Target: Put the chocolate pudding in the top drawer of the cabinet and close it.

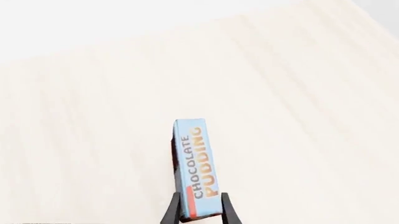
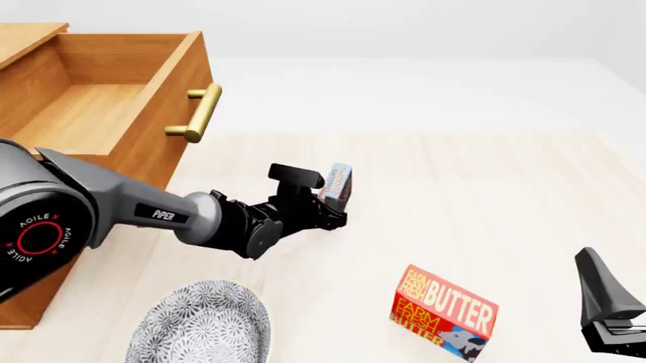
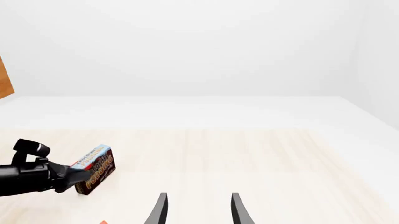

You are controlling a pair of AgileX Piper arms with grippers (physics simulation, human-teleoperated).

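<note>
My left gripper (image 2: 331,206) is clamped on the chocolate pudding (image 2: 336,184), held up mid-frame in the front view. The top drawer (image 2: 96,113) stands open at upper left. Next I carry it there. My right gripper (image 3: 196,210) idles, parted.

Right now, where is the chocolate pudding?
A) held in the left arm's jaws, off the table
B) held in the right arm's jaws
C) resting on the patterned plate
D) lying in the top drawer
A: the left gripper is clamped on the chocolate pudding, while the top drawer stands open with no box visible inside.
</note>
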